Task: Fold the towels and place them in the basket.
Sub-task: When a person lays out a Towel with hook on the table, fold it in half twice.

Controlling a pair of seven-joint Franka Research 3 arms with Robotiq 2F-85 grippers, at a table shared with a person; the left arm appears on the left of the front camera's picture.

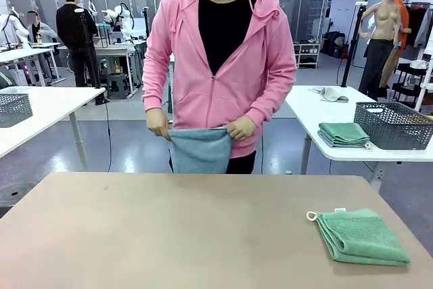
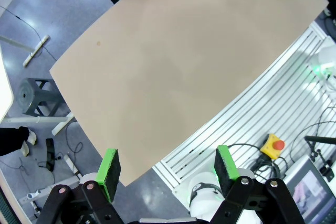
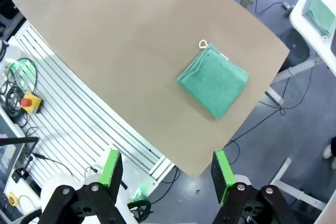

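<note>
Two towels: one folded on the table, one in the person's hands

One mint green towel (image 1: 362,236) lies folded into a neat square on the tan table (image 1: 169,228), near its front right corner on the robot's side. Its white loop (image 1: 312,216) sticks out from the corner that points toward the table's middle. In the right wrist view the same towel (image 3: 213,80) lies flat close to the table edge, loop (image 3: 203,44) inward, well beyond the fingers.

At the far side a person (image 1: 220,65) in a pink hooded jacket holds the pale blue-grey towel (image 1: 199,149) in front of the waist, behind the far edge of the table and not touching it. One hand (image 1: 157,124) grips the upper corner at picture left, and the other hand (image 1: 241,128) grips the upper corner at picture right. The cloth hangs down between them.

The left gripper (image 2: 167,156) hangs above the near left edge of the table with its green pads wide apart and nothing between them. The right gripper (image 3: 165,158) hangs over the table's near right edge, fingers likewise spread and empty.

Behind, on a white table (image 1: 311,109) at picture right, a dark mesh basket (image 1: 392,124) stands just beside a small stack of folded green cloths (image 1: 344,134).
</note>
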